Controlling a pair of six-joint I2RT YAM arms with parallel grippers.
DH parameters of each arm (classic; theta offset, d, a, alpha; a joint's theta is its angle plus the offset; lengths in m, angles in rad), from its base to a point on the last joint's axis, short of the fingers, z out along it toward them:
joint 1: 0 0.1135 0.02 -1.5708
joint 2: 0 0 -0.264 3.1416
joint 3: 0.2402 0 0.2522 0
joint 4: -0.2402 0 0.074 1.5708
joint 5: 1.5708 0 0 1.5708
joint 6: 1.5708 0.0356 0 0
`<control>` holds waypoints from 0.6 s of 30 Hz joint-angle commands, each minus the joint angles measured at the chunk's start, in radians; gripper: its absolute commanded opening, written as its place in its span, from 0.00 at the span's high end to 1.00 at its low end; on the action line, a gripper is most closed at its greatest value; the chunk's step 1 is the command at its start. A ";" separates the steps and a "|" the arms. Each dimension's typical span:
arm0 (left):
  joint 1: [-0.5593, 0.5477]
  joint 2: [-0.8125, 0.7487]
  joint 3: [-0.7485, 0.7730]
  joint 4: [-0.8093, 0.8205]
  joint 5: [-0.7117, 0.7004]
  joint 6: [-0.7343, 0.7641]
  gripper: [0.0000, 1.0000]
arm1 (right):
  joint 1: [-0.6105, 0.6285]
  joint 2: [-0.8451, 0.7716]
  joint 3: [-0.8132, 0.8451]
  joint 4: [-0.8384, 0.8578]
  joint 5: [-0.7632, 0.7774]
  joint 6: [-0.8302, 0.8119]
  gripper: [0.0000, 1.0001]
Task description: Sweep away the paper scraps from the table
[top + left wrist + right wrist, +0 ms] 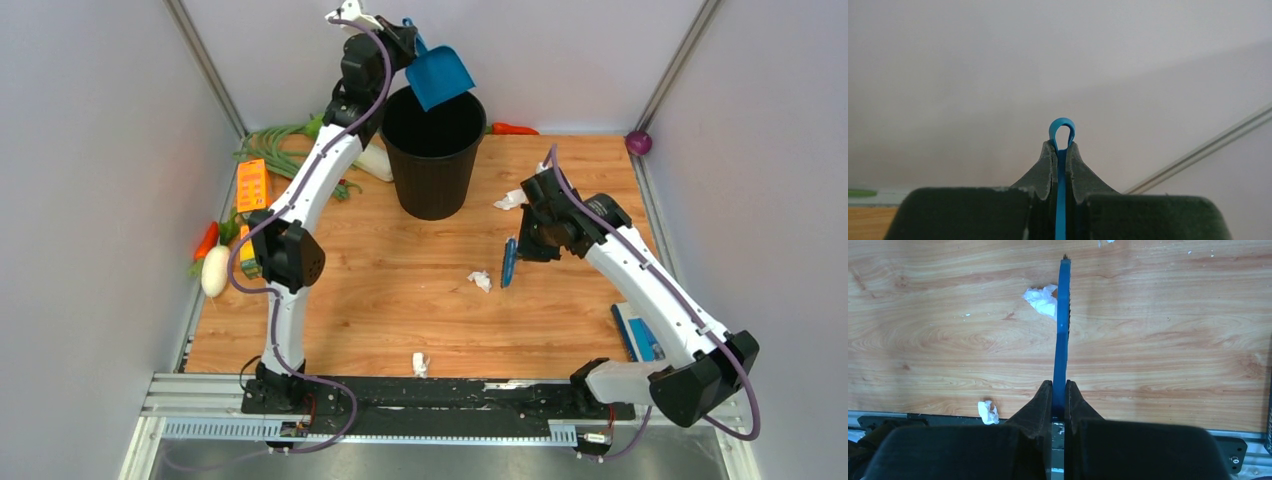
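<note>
Left wrist cam: left gripper [1061, 150] jaws are pinched tight on the blue dustpan [1062, 131] handle, with its loop end poking out past the fingertips and only blank wall behind. From the top view I see the pan held high and tilted over the mouth of the black bin [432, 170], which stands at the far side of the table [380, 300]. Right wrist cam: right gripper [1058, 390] jaws are clamped on a thin blue brush [1063, 315], seen edge-on, reaching out over the wood. I count three paper scraps [1040, 299] on the table. That first one sits just left of the brush's far end; touching or not, I can't tell. The second scrap [988, 411] is at the near edge by the black rail [430, 390]. The third scrap [509, 200] lies right of the bin's base, close to the right wrist. Green beans [275, 145] and an orange box [252, 185] lie along the left edge.
</note>
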 commanded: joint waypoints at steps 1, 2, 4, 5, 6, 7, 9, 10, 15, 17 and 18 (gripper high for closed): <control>-0.006 -0.078 0.027 -0.037 -0.112 -0.039 1.00 | -0.005 0.012 0.066 -0.019 0.024 -0.013 1.00; -0.007 -0.089 0.027 -0.104 -0.167 -0.080 1.00 | -0.005 0.015 0.074 -0.020 0.026 -0.015 1.00; -0.007 -0.131 0.024 -0.184 -0.265 -0.155 1.00 | -0.005 0.020 0.083 -0.020 0.030 -0.016 1.00; -0.007 -0.163 0.021 -0.205 -0.301 -0.216 1.00 | -0.005 0.021 0.084 -0.020 0.033 -0.018 1.00; -0.007 -0.178 0.018 -0.228 -0.350 -0.233 1.00 | -0.005 0.026 0.090 -0.020 0.035 -0.020 1.00; -0.007 -0.212 0.003 -0.235 -0.379 -0.281 1.00 | -0.007 0.027 0.094 -0.019 0.036 -0.021 1.00; -0.006 -0.256 -0.028 -0.231 -0.440 -0.330 1.00 | -0.008 0.035 0.098 -0.019 0.050 -0.029 1.00; -0.007 -0.278 -0.025 -0.226 -0.465 -0.339 1.00 | -0.010 0.038 0.103 -0.020 0.055 -0.033 1.00; -0.007 -0.347 0.007 -0.420 -0.562 -0.468 1.00 | -0.039 0.066 0.167 -0.020 0.073 -0.076 1.00; -0.006 -0.394 0.003 -0.605 -0.652 -0.557 1.00 | -0.059 0.090 0.224 -0.019 0.073 -0.102 1.00; -0.006 -0.439 -0.035 -0.649 -0.675 -0.583 1.00 | -0.071 0.107 0.250 -0.017 0.075 -0.119 1.00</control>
